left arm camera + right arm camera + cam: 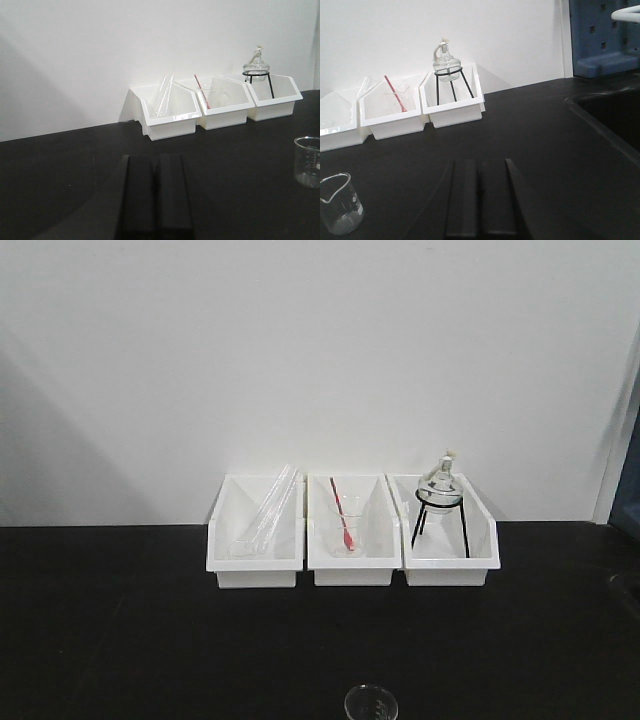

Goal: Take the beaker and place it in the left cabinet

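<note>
The black table (120, 640) is flat and bare all around the beaker (372, 705), so a gripper can reach it from the left, the right or above. Only bare table lies between the left gripper (156, 160) and the beaker. The same is true for the right gripper (480, 162).

At the back, 3 white bins (353, 575) sit in 1 row against the wall (300, 360), well apart from the beaker. Glass tubes (268, 515) stick up out of the left-hand one. A flask (441, 485) on a black tripod (418, 525) stands tall over the right-hand one.

On the right side the table drops into a sink (600, 132), with a blue panel (600, 35) behind it.
</note>
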Available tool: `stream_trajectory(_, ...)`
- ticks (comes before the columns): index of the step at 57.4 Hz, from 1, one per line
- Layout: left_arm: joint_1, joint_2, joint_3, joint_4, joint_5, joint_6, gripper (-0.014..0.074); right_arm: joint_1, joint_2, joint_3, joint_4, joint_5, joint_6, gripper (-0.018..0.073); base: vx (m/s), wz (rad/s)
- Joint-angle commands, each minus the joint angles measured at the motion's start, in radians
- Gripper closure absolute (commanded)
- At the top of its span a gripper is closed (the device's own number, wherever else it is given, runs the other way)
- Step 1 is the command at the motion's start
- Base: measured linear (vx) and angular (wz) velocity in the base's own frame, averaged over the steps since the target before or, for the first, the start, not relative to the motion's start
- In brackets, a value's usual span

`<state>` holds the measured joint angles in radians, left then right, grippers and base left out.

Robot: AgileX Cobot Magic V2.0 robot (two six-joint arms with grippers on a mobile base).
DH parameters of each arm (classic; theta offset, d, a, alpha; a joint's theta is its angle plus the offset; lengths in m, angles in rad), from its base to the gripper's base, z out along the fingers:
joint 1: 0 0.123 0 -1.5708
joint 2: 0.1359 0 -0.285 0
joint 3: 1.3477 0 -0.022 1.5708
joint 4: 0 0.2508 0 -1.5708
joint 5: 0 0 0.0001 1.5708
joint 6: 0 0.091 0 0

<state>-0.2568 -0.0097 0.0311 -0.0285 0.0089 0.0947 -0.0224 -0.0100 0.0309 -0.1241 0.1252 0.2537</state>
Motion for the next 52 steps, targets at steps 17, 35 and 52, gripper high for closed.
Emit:
stream_trajectory(17,-0.004,-0.018,0.016,-0.008,-0.083,-0.003,0.0596,-0.006,-0.015,0.006,-0.009,-0.086,-0.001,0.0568,0.00,0.00)
stream_trajectory(35,-0.004,-0.018,0.016,-0.008,-0.083,-0.003,0.0596,-0.006,-0.015,0.006,-0.009,-0.102,-0.001,0.0568,0.00,0.00)
stream_trajectory(52,-0.004,-0.018,0.016,-0.008,-0.083,-0.003,0.0596,-0.006,0.017,-0.121,-0.008,-0.433,-0.048,0.0568,0.00,0.00)
